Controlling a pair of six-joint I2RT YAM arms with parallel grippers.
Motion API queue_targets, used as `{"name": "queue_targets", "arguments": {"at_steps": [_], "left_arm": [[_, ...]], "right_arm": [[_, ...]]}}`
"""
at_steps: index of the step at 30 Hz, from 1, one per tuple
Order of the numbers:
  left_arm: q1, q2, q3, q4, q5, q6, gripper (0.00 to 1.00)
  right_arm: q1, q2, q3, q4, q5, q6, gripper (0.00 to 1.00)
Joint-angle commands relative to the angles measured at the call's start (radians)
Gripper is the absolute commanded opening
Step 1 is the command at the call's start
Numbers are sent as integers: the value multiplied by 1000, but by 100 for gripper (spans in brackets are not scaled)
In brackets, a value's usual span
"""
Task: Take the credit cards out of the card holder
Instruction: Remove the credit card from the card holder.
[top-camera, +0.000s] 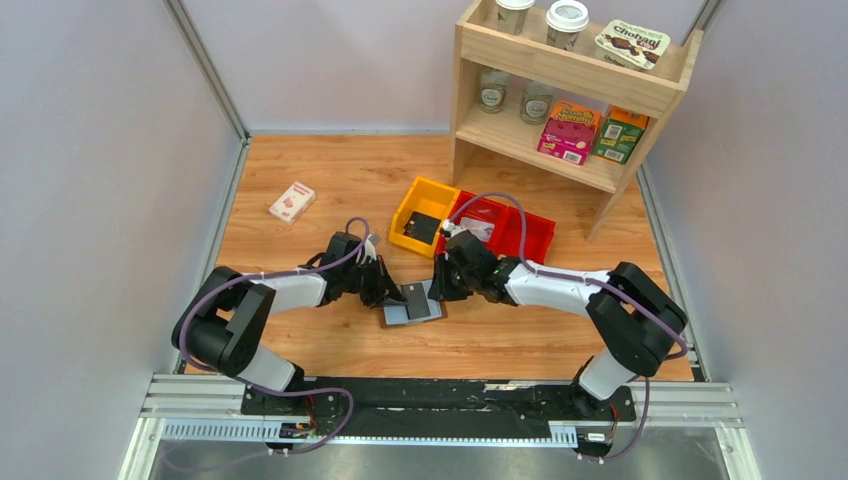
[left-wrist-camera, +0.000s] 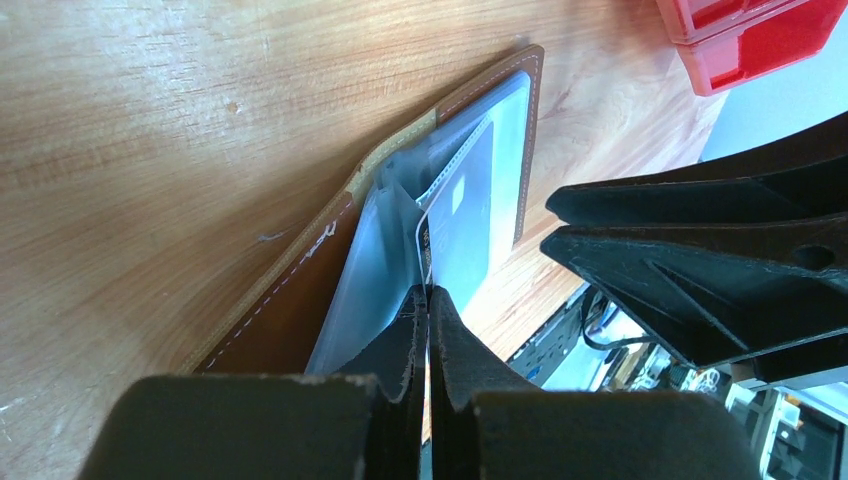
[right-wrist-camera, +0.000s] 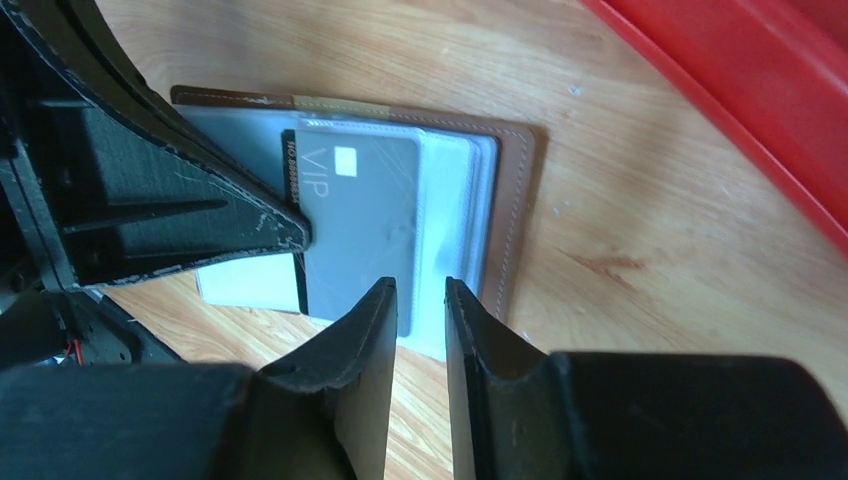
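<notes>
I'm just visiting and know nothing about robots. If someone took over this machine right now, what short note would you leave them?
Left gripper: jaws shut on the edge of the grey card.
Right gripper: jaws slightly apart at the card holder's near edge, gripping nothing I can see.
The card holder lies open on the table between the arms, the grey card lying over its clear sleeves.
Done: holder opened, one card gripped.
Left: pull that card free and set it aside, then check for more; a pale edge beneath may be another.
</notes>
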Motion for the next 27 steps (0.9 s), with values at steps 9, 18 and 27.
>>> {"name": "queue_targets", "arguments": {"at_steps": [9, 18, 27], "left_arm": [[2, 17, -26, 1, -31, -1, 1], [2, -19, -69, -4, -80, -58, 2], [4, -75, -102, -33, -106, -75, 3]], "right_arm": [[2, 130, 33, 80, -79, -8, 18], [0, 165, -76, -25, -24, 36, 7], [-15, 148, -107, -61, 33, 66, 0]]}}
